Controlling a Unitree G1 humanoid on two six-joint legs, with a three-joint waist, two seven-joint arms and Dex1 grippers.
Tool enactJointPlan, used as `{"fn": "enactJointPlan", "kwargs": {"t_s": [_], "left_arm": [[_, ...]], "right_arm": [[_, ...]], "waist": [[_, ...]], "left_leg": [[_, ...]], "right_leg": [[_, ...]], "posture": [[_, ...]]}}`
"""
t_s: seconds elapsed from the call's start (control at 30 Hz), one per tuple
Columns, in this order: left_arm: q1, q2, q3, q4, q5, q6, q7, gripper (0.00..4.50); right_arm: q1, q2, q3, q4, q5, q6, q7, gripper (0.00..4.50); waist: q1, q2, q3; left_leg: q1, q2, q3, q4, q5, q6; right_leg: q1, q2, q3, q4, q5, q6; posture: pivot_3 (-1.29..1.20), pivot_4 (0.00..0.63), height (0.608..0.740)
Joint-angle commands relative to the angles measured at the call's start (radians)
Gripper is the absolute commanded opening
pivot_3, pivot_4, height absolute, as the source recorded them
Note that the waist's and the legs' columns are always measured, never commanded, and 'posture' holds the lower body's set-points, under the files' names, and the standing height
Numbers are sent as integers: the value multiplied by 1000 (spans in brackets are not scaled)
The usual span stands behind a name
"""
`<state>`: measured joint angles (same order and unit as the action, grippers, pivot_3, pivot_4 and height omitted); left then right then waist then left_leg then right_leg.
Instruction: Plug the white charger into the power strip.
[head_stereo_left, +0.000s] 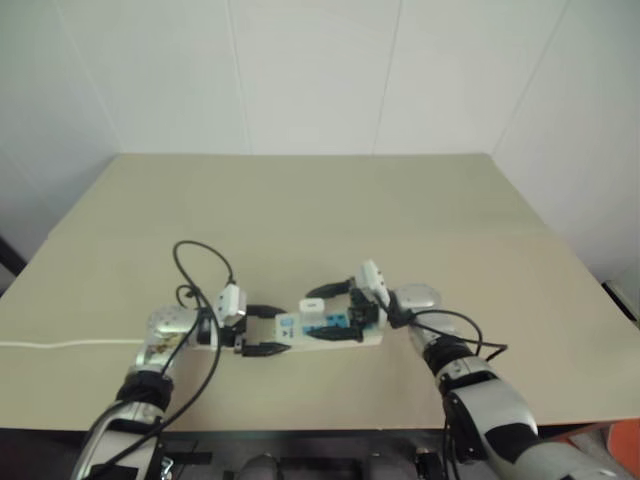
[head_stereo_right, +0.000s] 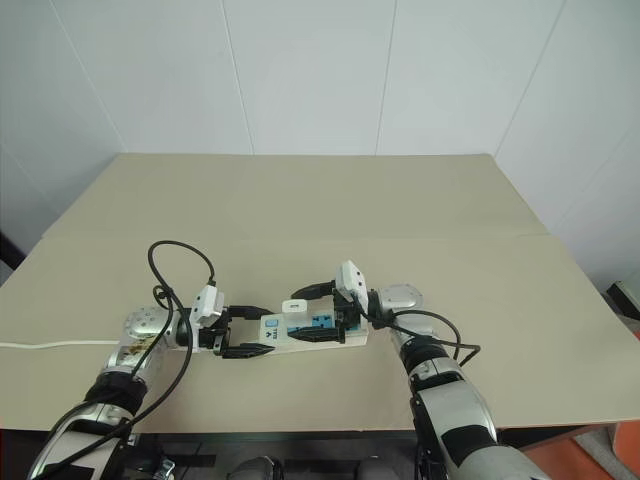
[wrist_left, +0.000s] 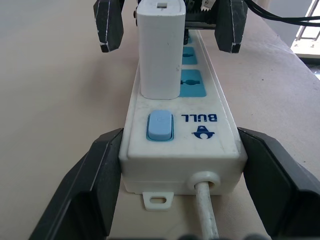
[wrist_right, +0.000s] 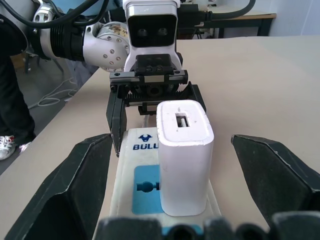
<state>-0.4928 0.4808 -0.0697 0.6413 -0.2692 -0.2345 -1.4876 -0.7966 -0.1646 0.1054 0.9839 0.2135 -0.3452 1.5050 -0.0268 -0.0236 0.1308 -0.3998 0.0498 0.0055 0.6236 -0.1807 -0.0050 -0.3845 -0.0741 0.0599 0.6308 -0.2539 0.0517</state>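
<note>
The power strip (head_stereo_left: 330, 331) lies near the table's front edge, between my two arms. The white charger (head_stereo_left: 311, 305) stands upright in the socket nearest the strip's blue switch (wrist_left: 159, 125). My left gripper (head_stereo_left: 262, 331) is shut on the switch end of the power strip (wrist_left: 180, 140), with a black finger (wrist_left: 95, 185) pressed against each side. My right gripper (wrist_right: 170, 145) is open around the white charger (wrist_right: 184, 155). Its fingers (wrist_right: 70, 185) stand clear of the charger on both sides.
The strip's thin white cord (head_stereo_left: 60, 344) runs off over the left edge of the tan table (head_stereo_left: 320, 210). Black cables (head_stereo_left: 195, 255) loop above my left wrist. White walls stand close behind the table and to its right.
</note>
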Motion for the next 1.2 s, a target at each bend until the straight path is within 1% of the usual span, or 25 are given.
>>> {"fn": "enactJointPlan", "kwargs": {"t_s": [0.03,0.1,0.13,0.2,0.33,0.4,0.53,0.6,0.7,0.77,0.93,1.1,1.2], "left_arm": [[-11,-5,-6,-27,-21,80,-14,3572],[-17,-14,13,-49,-59,105,-32,4253],[-17,-18,21,-59,-72,111,-40,4458],[-17,-28,40,-84,-104,133,-47,4458],[-1,4,48,-159,-145,184,-104,4458],[28,14,79,-218,-180,210,-83,4458],[103,126,125,-357,-253,316,-123,4458],[132,187,137,-386,-270,329,-127,4458],[149,248,173,-357,-262,310,-127,4458],[147,267,194,-314,-242,281,-123,4458],[121,294,210,-189,-195,194,-120,4458],[108,297,210,-165,-194,176,-127,4458],[107,295,209,-161,-193,169,-126,4458]], "right_arm": [[56,-21,17,37,-46,-3,-10,4491],[57,-28,15,27,-46,-6,-16,4500],[59,-30,14,24,-46,-10,-16,4500],[60,-33,13,23,-42,-9,-11,4500],[62,-38,5,19,-32,-18,-5,4500],[66,-43,-6,-2,-18,-14,-3,4500],[80,-88,-44,-80,25,-18,24,4500],[80,-128,-66,-131,55,0,57,4500],[57,-214,-102,-194,97,18,91,4500],[34,-277,-116,-224,114,36,106,4500],[-33,-470,-75,-224,50,-8,109,4500],[-64,-581,-66,-227,9,12,101,4500],[-62,-621,-75,-227,-1,3,95,4500]], "waist": [[2,0,0],[3,0,0],[4,0,0],[6,0,0],[5,0,0],[6,0,0],[4,0,1],[6,1,3],[8,2,8],[9,4,10],[9,4,14],[9,4,15],[9,3,15]], "left_leg": [[0,0,0,0,0,0],[0,0,0,0,0,0],[0,0,0,0,0,0],[0,0,0,0,0,0],[0,0,0,0,0,0],[-1,0,0,0,0,0],[-2,0,0,0,0,0],[-2,1,0,0,0,0],[-4,0,0,0,0,0],[-6,0,0,0,0,0],[-7,0,1,-4,0,0],[-7,0,2,-10,0,0],[-8,0,2,-11,0,0]], "right_leg": [[0,0,0,0,0,0],[0,0,0,0,0,0],[0,0,0,0,0,0],[0,0,0,0,0,0],[0,0,0,0,0,0],[-1,0,0,0,0,0],[-2,0,0,0,0,0],[-3,0,0,0,0,0],[-4,-1,0,-1,0,0],[-5,-1,0,-2,0,-1],[-8,-1,0,-4,-1,-1],[-10,-1,0,-4,-2,-3],[-11,-1,0,-5,-2,-3]], "posture": [[0,150,740],[0,150,740],[0,150,740],[0,150,740],[0,150,740],[0,150,740],[0,150,740],[0,150,740],[0,150,740],[0,150,740],[0,150,740],[0,150,740],[0,150,740]]}}
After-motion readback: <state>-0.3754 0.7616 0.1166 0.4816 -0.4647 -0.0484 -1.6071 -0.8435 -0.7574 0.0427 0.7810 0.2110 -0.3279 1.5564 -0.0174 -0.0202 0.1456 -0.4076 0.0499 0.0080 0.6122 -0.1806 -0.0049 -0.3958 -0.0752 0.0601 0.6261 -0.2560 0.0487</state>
